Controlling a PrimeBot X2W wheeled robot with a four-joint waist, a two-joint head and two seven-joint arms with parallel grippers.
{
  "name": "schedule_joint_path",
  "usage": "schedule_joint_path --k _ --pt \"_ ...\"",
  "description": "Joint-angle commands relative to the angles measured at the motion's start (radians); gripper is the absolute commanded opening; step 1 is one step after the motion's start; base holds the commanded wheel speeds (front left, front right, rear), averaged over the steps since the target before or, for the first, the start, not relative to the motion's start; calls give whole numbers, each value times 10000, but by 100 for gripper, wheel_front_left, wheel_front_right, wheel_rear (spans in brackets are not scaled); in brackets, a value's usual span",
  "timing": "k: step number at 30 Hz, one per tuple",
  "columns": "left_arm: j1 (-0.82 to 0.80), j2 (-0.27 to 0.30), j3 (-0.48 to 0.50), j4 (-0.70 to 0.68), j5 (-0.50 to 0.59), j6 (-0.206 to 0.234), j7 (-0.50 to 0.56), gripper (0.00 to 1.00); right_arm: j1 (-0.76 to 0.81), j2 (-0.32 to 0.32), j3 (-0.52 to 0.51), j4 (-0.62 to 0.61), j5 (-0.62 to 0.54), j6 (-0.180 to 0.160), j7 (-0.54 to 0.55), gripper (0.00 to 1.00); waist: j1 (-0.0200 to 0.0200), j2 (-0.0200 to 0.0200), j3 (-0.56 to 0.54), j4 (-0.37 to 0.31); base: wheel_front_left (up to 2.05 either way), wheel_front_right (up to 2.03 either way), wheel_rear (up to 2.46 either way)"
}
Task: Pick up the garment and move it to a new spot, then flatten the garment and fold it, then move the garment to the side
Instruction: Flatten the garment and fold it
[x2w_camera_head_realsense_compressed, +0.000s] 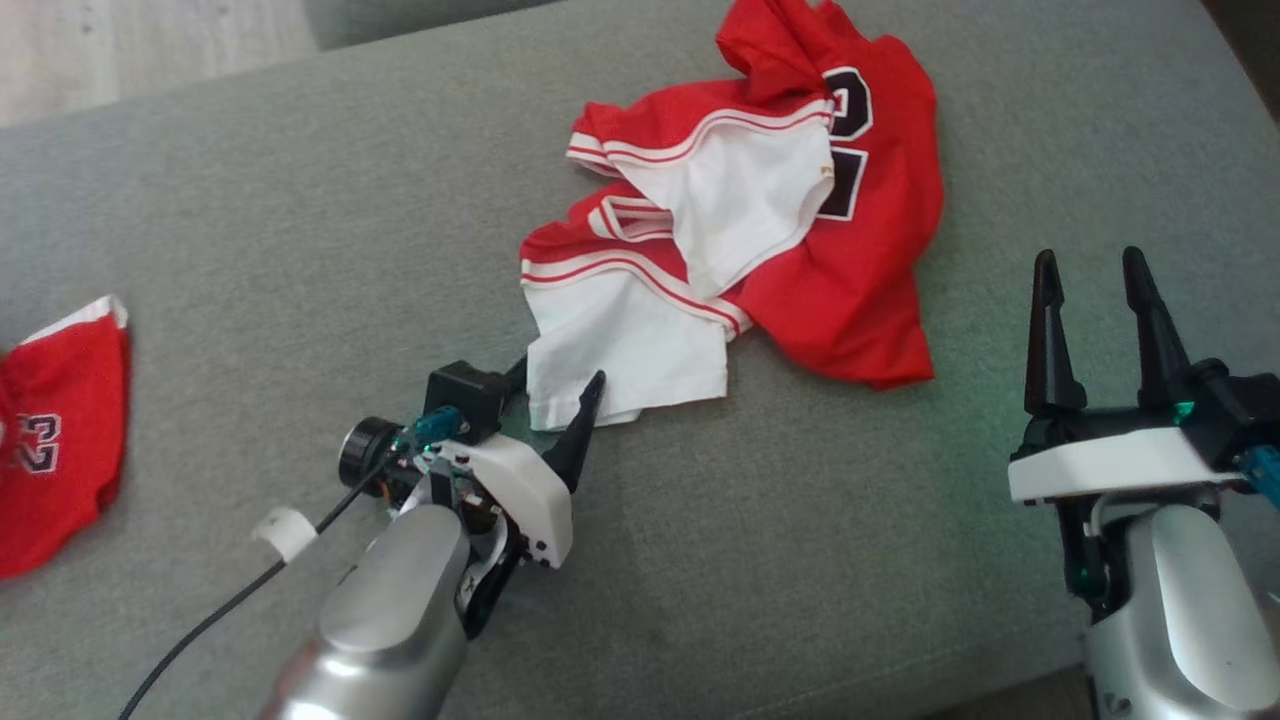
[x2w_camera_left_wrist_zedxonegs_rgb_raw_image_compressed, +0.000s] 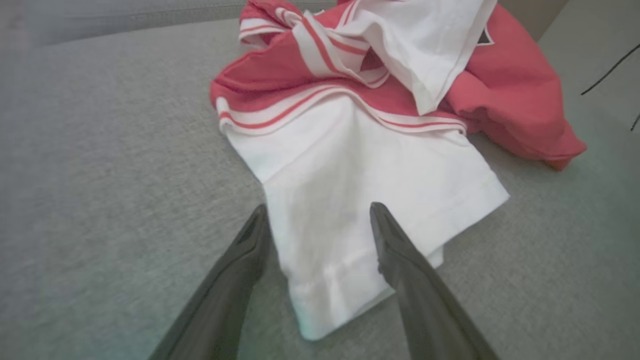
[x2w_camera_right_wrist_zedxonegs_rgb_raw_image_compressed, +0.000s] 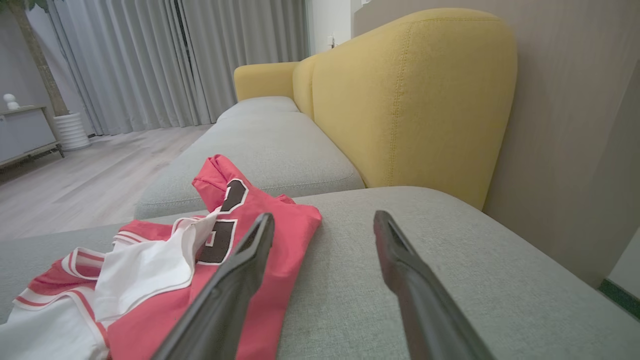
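Head view had the garment (x2w_camera_head_realsense_compressed: 840, 250), red and white, lying crumpled on the grey sofa (x2w_camera_head_realsense_compressed: 300, 200) toward its far edge, right of the middle. One white sleeve (x2w_camera_head_realsense_compressed: 630, 340) reached toward the near edge, and the left gripper (x2w_camera_head_realsense_compressed: 558, 375) stood at its hem, jaws wide, one finger beside the sleeve and one over it, gripping nothing. The right gripper (x2w_camera_head_realsense_compressed: 1090, 255) hung by the sofa's right edge, jaws wide too and empty, near the garment's red side but apart from it. A red jersey (x2w_camera_head_realsense_compressed: 60, 430) lay at the left edge, well apart
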Motion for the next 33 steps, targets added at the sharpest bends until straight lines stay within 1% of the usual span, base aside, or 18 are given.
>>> schedule_joint_path --k 1,4,6,7,10,13,17,20,23,27,31,32,33 --pt "-454 32 45 -149 -382 19 -44 0 -238 -36 206 -409 103 -7 -107 100 -2 0 86 -86 0 0 0" --pt "-659 47 279 -22 -669 53 -618 0 -187 -36 144 -452 105 -7 -107 100 -2 0 53 -24 0 0 0" --pt "-794 96 557 37 -753 224 -1219 0 -168 -36 118 -469 76 -7 -107 100 -2 0 -13 88 0 0 0" --pt "-794 96 557 37 -753 224 -1219 0 -168 -36 118 -469 76 -7 -107 100 -2 0 -13 88 0 0 0" --pt "-901 237 1007 99 -895 493 -2010 0 -128 -36 89 -474 4 -7 -107 100 -2 0 -158 323 0 0 0" --pt "-877 471 1538 9 -1071 718 -2404 0 -74 -36 48 -432 -83 -7 -108 100 -2 0 -351 630 0 0 0" --pt "-595 840 2324 -443 -1184 1044 -2568 0 3 -36 33 -330 -167 -7 -108 100 -2 0 -613 1104 0 0 0" --pt "-152 1093 2942 -1119 -1048 1260 -2580 0 57 -36 84 -221 -233 -7 -108 100 -2 0 -787 1430 0 0 0" --pt "432 1239 3374 -1529 -861 1388 -2582 0 97 -36 115 -123 -308 -7 -108 100 -2 0 -927 1731 0 0 0" --pt "1114 1217 3558 -1738 -582 1407 -2584 0 112 -36 48 -31 -392 -7 -105 100 -2 0 -1027 2083 0 0 0" --pt "1561 1022 3645 -1836 -374 1412 -2584 0 125 -36 4 124 -462 -7 -48 100 -2 0 -1089 2334 0 0 0" --pt "1620 988 3657 -1913 -264 1436 -2584 80 132 -36 -7 162 -468 -7 -36 100 -2 0 -1100 2391 0 0 0" --pt "1675 938 3668 -2028 -166 1424 -2585 100 144 -36 -28 202 -468 -7 -31 100 -2 0 -1121 2443 0 0 0"
